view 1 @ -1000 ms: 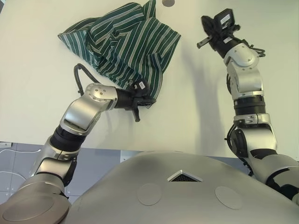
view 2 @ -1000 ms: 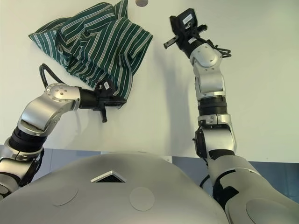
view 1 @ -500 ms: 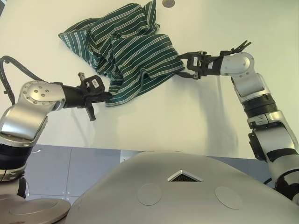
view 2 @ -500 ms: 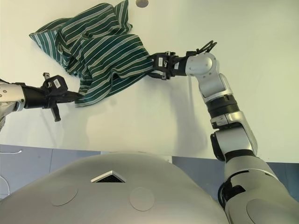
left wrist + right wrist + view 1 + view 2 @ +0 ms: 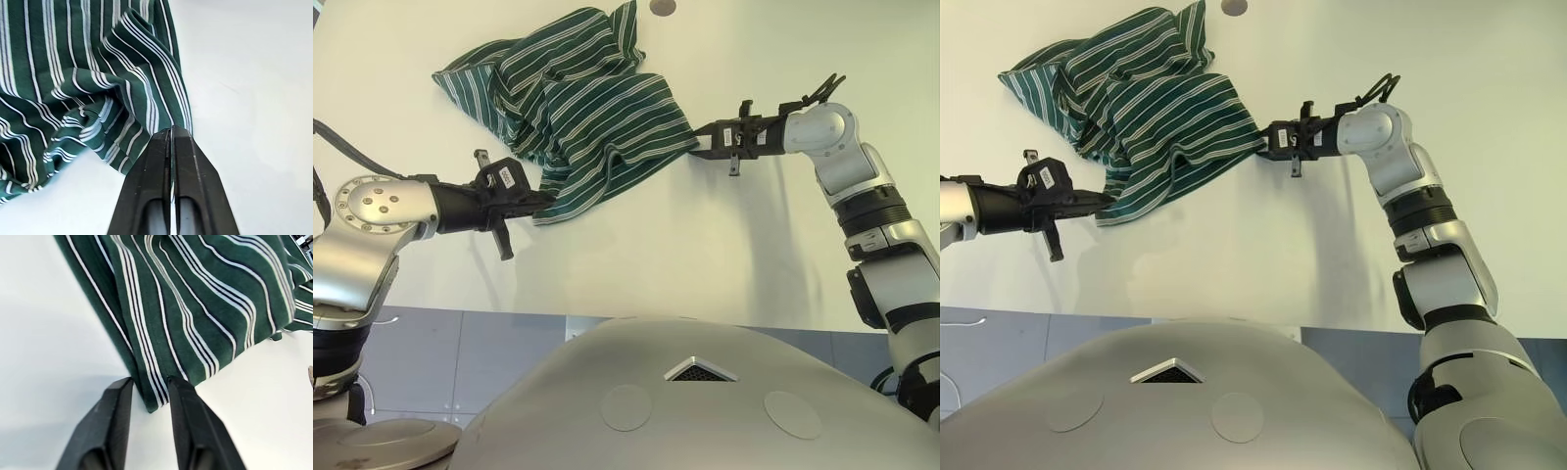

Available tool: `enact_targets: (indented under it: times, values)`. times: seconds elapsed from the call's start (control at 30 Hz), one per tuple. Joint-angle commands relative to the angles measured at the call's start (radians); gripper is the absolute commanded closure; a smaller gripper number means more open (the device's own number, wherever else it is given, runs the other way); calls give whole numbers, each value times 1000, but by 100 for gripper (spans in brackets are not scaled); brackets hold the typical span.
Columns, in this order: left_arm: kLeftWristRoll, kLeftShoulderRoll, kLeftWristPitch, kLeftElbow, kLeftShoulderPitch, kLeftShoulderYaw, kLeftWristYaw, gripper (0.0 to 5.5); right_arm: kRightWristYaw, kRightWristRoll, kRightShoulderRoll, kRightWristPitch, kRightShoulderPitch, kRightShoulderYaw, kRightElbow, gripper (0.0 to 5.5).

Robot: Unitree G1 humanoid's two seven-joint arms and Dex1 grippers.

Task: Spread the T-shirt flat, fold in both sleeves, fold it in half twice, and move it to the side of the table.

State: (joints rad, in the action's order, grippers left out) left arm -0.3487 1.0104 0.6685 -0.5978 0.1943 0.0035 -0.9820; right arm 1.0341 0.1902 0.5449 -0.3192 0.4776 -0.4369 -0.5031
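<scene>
A green T-shirt with white stripes (image 5: 578,108) lies crumpled on the far left part of the white table (image 5: 724,245). My left gripper (image 5: 543,199) is at the shirt's near left corner and is shut on the hem (image 5: 161,105). On the opposite side, my right gripper (image 5: 697,150) meets the shirt's right corner. Its fingers (image 5: 117,406) stand open, with the corner of the cloth (image 5: 151,404) lying between them. The shirt is stretched loosely between the two grippers, and its far part is bunched in folds.
A small dark round mark (image 5: 662,7) sits on the table just beyond the shirt. The table's front edge (image 5: 705,321) runs across below both arms, with grey floor (image 5: 509,338) beyond it. Bare tabletop lies to the right and in front of the shirt.
My left gripper dragged the shirt's near corner to the left. My right arm swung down from the far right to the shirt's right corner, then shifted slightly right.
</scene>
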Motion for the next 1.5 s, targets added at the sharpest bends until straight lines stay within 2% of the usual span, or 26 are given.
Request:
enact_targets:
  times: [0.03,0.1,0.17,0.33,0.43,0.6,0.73,0.8,0.9,0.97,1.03,1.13,1.27,1.33,1.43,1.5]
  values:
    - [56,40,-25,-17,59,-15,13,463,-1,82,16,23,-40,-54,-67,510]
    - [101,57,-71,-22,101,-32,12,419,-11,81,3,56,-43,-55,-71,550]
    - [156,51,-114,11,96,-79,24,380,-14,76,-5,75,-44,-57,-70,550]
    - [290,-51,-208,215,1,-237,79,376,-15,79,-9,78,-27,-70,-77,550]
    - [291,-72,-238,274,-13,-246,81,376,1,89,11,67,-27,-86,-81,550]
    - [365,-33,-227,346,-17,-314,66,470,1,66,8,76,-29,-85,-77,550]
    - [382,-48,-195,365,-31,-368,53,543,9,51,2,83,-20,-77,-70,550]
    - [353,-114,-234,381,-69,-329,100,547,10,26,4,93,-19,-55,-62,550]
    - [251,-236,-297,406,-176,-197,177,547,32,-102,-12,178,-22,37,-2,550]
    - [150,-309,-307,413,-293,-73,216,547,64,-300,-46,353,22,167,90,550]
    - [111,-348,-312,471,-426,-5,251,547,62,-422,-72,478,99,263,123,550]
    - [153,-380,-371,724,-771,21,307,547,19,-525,-140,573,341,379,2,550]
    - [295,-446,-575,1267,-1274,-54,353,547,-121,-463,-184,475,723,437,-377,550]
    - [326,-463,-642,1417,-1378,-59,370,547,-159,-437,-184,431,800,442,-479,550]
    - [396,-461,-696,1717,-1635,-67,463,547,-343,-378,-139,357,1003,459,-660,550]
    - [441,-458,-719,1829,-1746,-77,517,547,-445,-331,-108,322,1090,464,-741,550]
